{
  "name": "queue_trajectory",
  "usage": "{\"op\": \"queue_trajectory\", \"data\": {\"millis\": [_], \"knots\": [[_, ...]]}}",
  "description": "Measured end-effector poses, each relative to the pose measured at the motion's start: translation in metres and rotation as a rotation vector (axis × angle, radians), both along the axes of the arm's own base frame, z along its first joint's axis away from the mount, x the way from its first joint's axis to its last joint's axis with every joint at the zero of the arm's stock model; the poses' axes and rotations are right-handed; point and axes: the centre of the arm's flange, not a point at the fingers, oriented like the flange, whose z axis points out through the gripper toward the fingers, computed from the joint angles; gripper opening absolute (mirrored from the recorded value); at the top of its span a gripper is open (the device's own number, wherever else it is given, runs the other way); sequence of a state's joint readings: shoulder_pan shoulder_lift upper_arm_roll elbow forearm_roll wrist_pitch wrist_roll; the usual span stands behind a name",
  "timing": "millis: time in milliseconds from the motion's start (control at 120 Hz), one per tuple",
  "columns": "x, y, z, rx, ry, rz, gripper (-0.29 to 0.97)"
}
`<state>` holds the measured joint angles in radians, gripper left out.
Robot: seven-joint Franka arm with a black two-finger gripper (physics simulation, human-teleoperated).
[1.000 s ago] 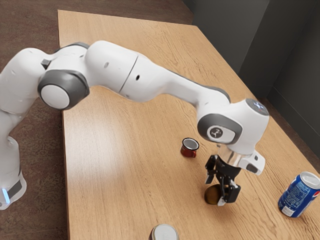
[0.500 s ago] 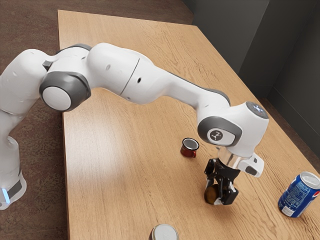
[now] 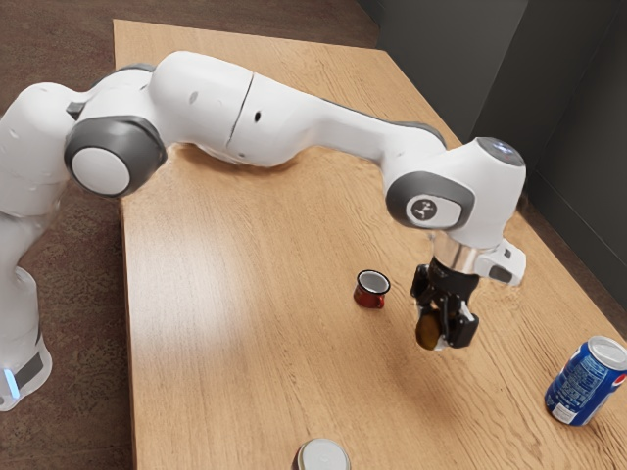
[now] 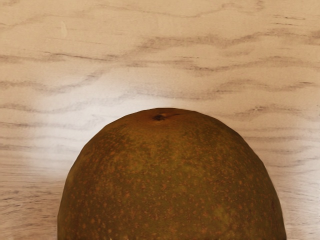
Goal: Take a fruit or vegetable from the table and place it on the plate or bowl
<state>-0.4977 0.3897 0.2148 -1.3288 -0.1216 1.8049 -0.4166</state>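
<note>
**Brown fruit held off the surface**

The wooden surface runs across the exterior view, and the white arm reaches over it from the exterior view's left. Near the exterior view's right edge a blue can stands tilted on the wood, well apart from the hand. The gripper points down, its black fingers pinching a brown fruit from two sides – the fruit hangs clear of the wood. In the wrist view its speckled skin bulges just under the hand, pale wood grain behind it. A small red cup sits near the gripper, toward the exterior view's left. A grey round object shows at the lower edge.
</note>
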Motion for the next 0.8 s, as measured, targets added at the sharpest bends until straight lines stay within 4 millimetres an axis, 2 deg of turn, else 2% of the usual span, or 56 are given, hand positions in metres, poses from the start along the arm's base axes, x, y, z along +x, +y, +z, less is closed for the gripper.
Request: {"op": "queue_trajectory", "data": {"millis": [92, 142, 192, 292, 442, 567, 683, 800], "knots": [[-0.002, 0.078, 0.054, 0.012, -0.045, 0.114, 0.25], [-0.002, 0.125, 0.068, 0.025, -0.049, 0.187, 0.25], [-0.001, 0.170, 0.072, 0.034, -0.037, 0.255, 0.25], [-0.005, 0.245, 0.069, 0.042, 0.006, 0.364, 0.25], [-0.019, 0.327, 0.058, 0.045, 0.085, 0.482, 0.24], [-0.039, 0.400, 0.042, 0.043, 0.152, 0.590, 0.24], [-0.061, 0.455, 0.021, 0.033, 0.214, 0.673, 0.24], [-0.079, 0.488, 0.010, 0.026, 0.250, 0.721, 0.24]]}}
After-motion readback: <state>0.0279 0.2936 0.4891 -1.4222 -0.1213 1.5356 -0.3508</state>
